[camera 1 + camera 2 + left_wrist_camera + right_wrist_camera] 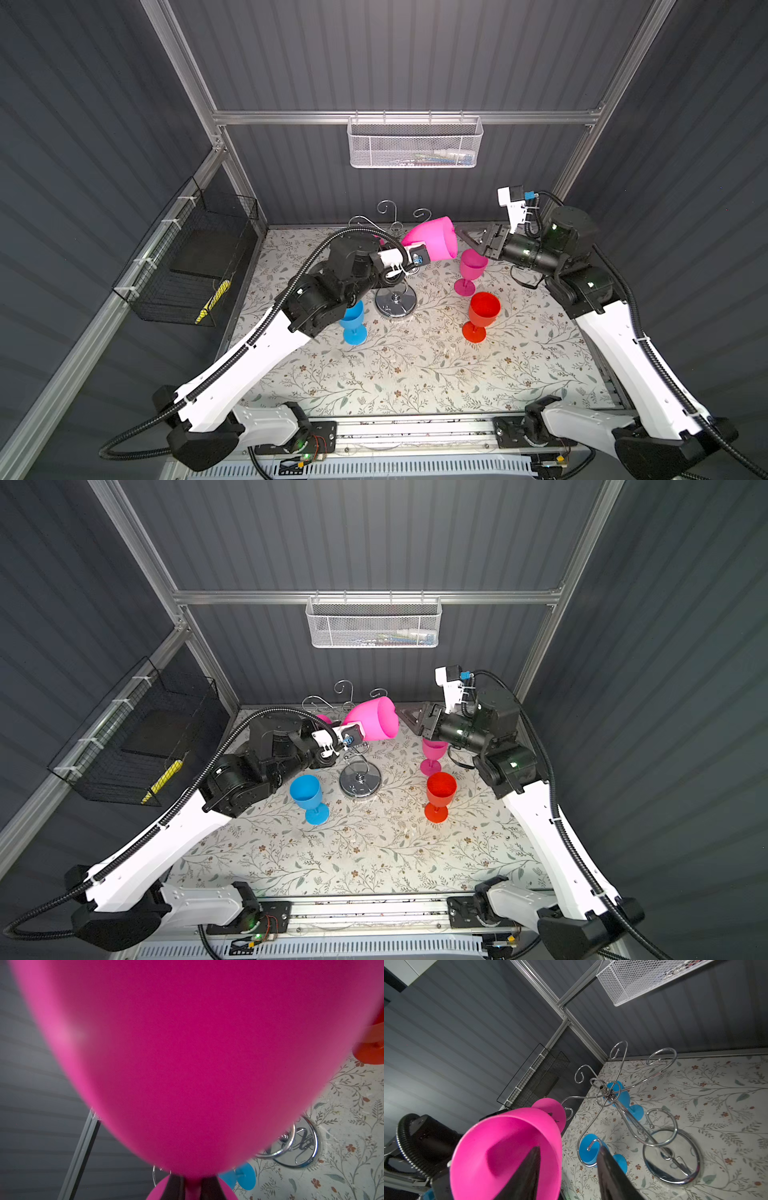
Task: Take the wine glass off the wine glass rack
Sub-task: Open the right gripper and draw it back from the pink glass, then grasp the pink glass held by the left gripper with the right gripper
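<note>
Pink plastic wine glass (432,239), probably light, stiff and slick, is tilting at 12 o'clock above the wine glass rack (395,305); left gripper (192,1186) is clamping its stem, right gripper (569,1169) straddling the rim, jaws apart.

Matt, smooth plastic on the pink wine glass (432,239) at the left tool (192,1187). Same dull plastic on the blue glass (308,796) and red glass (482,313). Polished chrome wire on the rack (618,1093) beside the left tool, mirror-bright disc base (395,302). Printed floral cover, faint sheen, on the desk (415,374). White painted metal mesh on the basket (413,143).
</note>
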Motion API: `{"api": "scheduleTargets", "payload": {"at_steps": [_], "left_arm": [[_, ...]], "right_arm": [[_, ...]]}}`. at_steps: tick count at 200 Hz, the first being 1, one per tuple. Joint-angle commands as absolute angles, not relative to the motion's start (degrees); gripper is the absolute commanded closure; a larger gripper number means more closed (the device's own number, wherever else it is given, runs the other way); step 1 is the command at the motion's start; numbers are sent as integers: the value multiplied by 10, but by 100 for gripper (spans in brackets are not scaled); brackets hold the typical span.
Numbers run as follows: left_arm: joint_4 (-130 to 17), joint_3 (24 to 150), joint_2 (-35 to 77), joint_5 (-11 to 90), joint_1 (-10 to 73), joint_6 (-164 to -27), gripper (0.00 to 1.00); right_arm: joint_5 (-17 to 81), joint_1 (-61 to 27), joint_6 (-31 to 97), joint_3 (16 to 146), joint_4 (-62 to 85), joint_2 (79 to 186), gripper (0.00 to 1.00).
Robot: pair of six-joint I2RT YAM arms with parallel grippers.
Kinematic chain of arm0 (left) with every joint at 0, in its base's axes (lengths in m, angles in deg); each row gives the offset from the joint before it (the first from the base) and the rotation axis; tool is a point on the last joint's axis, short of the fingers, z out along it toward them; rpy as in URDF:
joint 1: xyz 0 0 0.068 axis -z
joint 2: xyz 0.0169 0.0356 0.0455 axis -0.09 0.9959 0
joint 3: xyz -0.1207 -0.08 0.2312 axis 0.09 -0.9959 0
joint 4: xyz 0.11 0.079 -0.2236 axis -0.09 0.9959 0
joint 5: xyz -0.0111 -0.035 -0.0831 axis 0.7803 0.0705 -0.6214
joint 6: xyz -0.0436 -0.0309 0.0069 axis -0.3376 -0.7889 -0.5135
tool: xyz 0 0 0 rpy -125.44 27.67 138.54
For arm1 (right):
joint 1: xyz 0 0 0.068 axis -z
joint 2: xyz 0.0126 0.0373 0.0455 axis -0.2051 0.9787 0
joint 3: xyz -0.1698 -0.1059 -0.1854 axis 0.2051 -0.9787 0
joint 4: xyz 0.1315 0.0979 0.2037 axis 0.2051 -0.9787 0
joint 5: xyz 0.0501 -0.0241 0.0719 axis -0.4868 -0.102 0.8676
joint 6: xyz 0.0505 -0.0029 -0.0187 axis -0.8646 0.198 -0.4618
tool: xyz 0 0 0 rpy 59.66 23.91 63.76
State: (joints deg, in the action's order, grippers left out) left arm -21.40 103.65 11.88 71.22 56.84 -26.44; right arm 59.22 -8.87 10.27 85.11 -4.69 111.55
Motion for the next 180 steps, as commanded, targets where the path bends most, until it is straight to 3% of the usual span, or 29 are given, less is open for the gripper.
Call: {"api": "scheduleTargets", "payload": {"at_steps": [1, 95, 180], "left_arm": [[-230, 1031, 122, 745, 575, -223, 100], [-240, 1033, 125, 743, 582, -213, 100], [-242, 1031, 127, 742, 584, -211, 100]], "right_arm": [[633, -87, 80, 854, -36, 1117, 57], [621, -87, 103, 839, -85, 1112, 64], [647, -97, 91, 839, -76, 1129, 89]]}}
